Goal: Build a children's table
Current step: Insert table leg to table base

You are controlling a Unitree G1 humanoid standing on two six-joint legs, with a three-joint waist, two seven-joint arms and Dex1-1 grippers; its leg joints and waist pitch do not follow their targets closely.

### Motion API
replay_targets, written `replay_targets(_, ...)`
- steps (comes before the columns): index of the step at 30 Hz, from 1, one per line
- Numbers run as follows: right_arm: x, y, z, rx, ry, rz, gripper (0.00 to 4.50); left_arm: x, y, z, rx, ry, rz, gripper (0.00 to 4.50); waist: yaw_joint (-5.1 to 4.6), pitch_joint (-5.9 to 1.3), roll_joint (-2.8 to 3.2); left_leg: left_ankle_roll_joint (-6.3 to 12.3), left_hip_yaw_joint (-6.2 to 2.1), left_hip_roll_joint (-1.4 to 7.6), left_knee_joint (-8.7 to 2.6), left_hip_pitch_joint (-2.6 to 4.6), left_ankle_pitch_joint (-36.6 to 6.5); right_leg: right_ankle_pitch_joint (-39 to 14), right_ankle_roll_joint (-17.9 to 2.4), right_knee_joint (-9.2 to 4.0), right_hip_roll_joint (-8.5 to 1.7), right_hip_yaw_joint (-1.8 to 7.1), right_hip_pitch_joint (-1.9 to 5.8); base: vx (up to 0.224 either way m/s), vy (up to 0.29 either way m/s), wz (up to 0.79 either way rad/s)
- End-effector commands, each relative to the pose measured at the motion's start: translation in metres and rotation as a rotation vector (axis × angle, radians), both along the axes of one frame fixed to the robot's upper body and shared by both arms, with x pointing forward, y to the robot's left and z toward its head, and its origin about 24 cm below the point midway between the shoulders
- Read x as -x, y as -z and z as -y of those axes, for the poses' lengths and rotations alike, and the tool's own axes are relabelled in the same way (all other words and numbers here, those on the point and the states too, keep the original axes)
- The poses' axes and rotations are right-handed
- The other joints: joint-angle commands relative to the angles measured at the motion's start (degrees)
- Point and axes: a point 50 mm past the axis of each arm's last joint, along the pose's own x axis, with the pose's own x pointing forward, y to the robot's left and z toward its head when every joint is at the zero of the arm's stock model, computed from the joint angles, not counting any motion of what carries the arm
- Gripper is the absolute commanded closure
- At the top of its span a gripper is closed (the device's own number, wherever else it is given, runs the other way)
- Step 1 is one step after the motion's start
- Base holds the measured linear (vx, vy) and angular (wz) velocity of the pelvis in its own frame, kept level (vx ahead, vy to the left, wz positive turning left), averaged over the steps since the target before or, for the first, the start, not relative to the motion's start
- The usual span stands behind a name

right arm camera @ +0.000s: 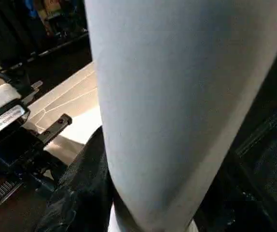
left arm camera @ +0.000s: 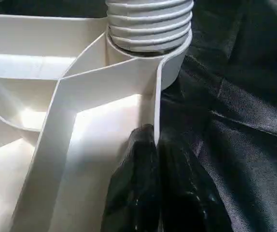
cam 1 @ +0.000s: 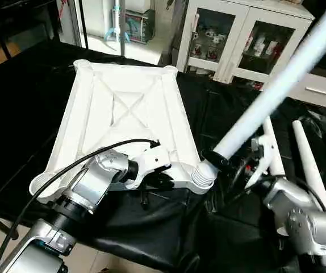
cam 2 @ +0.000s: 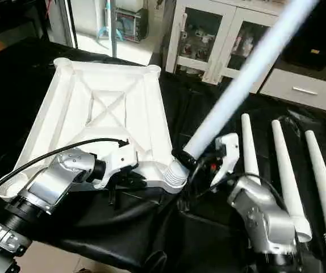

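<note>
Tabletop (cam 1: pixel 126 108) lies upside down on the black-draped work table (cam 1: pixel 15 131), X-ribs and corner sockets facing up, presumably so legs can go in from above. Left gripper (cam 1: pixel 162 181) is pinched shut on the near rim wall, just beside the near right corner socket (cam 1: pixel 203 175); left wrist view shows one finger (left arm camera: pixel 131 193) inside the rim and one outside. Looks like it's there to pin the top so it can't slide or spin while a leg goes in. Threaded end of one leg (cam 1: pixel 276 85) sits at that socket, thread rings exposed above the socket mouth, so I'd say not fully seated. Leg leans steeply away up and to the right. Right gripper (cam 1: pixel 217 158) is clamped around the leg low on the shaft, just above the threads, probably for turning control. Three spare legs (cam 2: pixel 285 170) lie side by side on the cloth, further right, near that arm.
</note>
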Motion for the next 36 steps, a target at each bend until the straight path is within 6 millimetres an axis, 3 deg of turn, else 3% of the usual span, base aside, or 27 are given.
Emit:
replay_targets(1, 0.011, 0.020, -0.005, 0.040, -0.035, -0.081, 2.66, 0.010, 0.023, 0.004, 0.001, -0.018, -0.091, 4.50, -0.50, -1.20, -0.15, -2.92, -1.10, 2.05, -5.39, 1.13, -25.2, -23.2, -5.4, -4.78, -0.33, 0.57, -0.45, 0.000, 0.000, 0.00)
replay_targets(13, 0.021, 0.034, 0.000, 0.282, -0.107, -0.104, 2.66, 0.011, 0.024, 0.003, -0.007, -0.011, -0.091, 4.50, -0.58, -1.16, -0.16, -2.86, -1.16, 2.04, -5.43, 1.08, -26.1, -25.1, -4.4, -5.06, -0.32, 0.67, -0.51, 0.000, 0.000, 0.00)
replay_targets(28, 0.016, 0.036, -0.009, 0.344, -0.229, -0.184, 2.66, 0.010, 0.023, 0.003, -0.011, -0.010, -0.093, 4.50, -0.78, -1.24, -0.23, -3.41, -1.34, 2.00, -5.51, 1.04, -27.5, -25.4, -3.9, -5.14, -0.19, 0.64, -0.66, 0.000, 0.000, 0.00)
replay_targets(36, 0.008, 0.043, -0.009, 0.372, -0.236, -0.240, 2.66, 0.010, 0.023, 0.004, -0.008, -0.012, -0.090, 4.50, -1.53, -0.96, -0.58, -4.21, -1.84, 1.99, -5.58, 1.22, -32.2, -32.1, -2.8, -5.90, -0.49, 0.53, -1.27, 0.000, 0.000, 0.00)
